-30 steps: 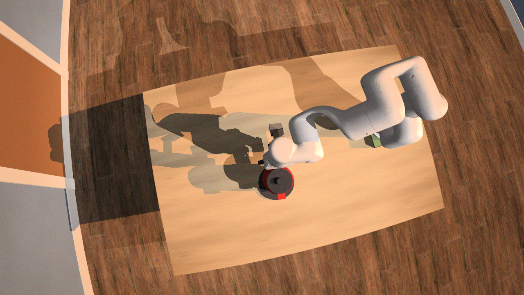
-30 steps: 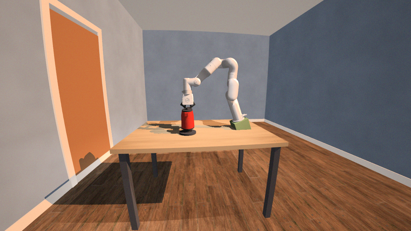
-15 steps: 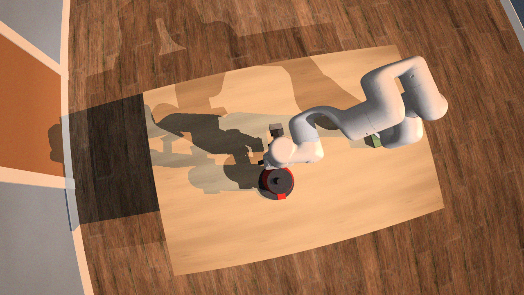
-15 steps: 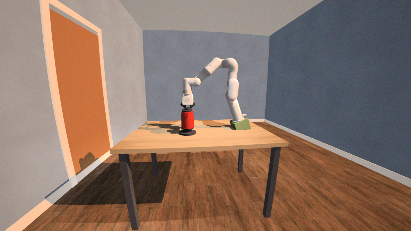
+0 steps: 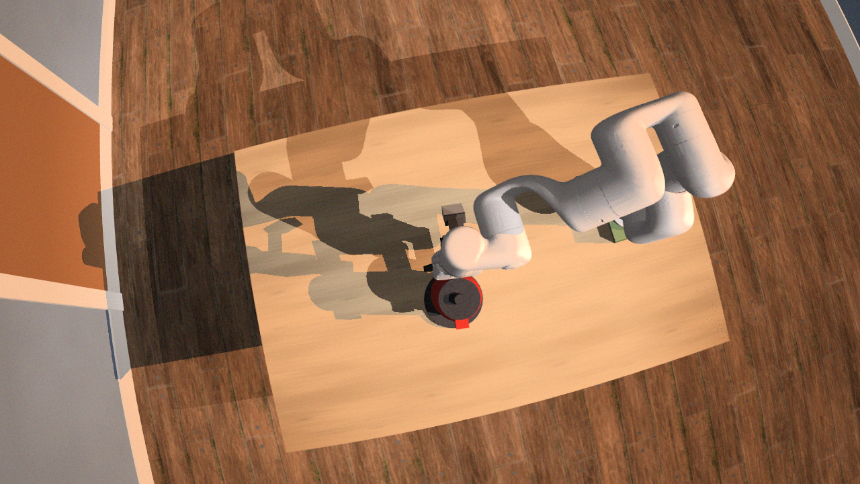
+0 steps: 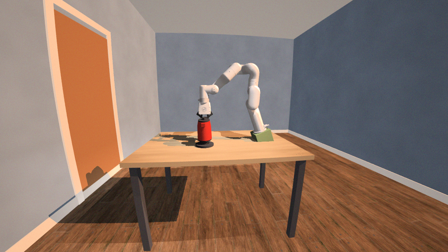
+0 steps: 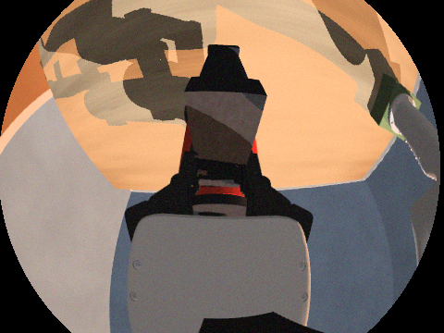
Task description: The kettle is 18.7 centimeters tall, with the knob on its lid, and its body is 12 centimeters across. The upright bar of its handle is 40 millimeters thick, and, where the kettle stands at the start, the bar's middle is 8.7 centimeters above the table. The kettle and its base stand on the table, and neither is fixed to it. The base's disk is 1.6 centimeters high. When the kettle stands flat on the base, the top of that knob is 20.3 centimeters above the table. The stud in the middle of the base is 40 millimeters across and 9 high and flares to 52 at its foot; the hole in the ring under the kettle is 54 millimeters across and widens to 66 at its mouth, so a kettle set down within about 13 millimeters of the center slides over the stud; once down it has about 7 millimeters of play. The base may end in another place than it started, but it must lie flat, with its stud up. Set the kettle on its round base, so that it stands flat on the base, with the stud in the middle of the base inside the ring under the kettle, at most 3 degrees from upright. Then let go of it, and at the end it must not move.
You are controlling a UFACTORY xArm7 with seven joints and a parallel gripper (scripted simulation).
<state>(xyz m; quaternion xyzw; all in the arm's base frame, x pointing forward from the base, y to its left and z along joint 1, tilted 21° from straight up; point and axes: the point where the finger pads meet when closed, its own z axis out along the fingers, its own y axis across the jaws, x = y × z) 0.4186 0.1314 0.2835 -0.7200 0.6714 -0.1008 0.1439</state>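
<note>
The red kettle stands upright over its dark round base near the middle of the table. In the exterior view its bottom meets the base, and I cannot tell whether a small gap is left. The red spout points toward the table's front edge. My gripper reaches down from above and is shut on the kettle's handle at the back of the kettle. In the top view the wrist hides the fingers. The stud is hidden under the kettle.
The arm's green mount sits at the table's back right. An orange door is in the left wall. The arm's shadows lie across the table's back left.
</note>
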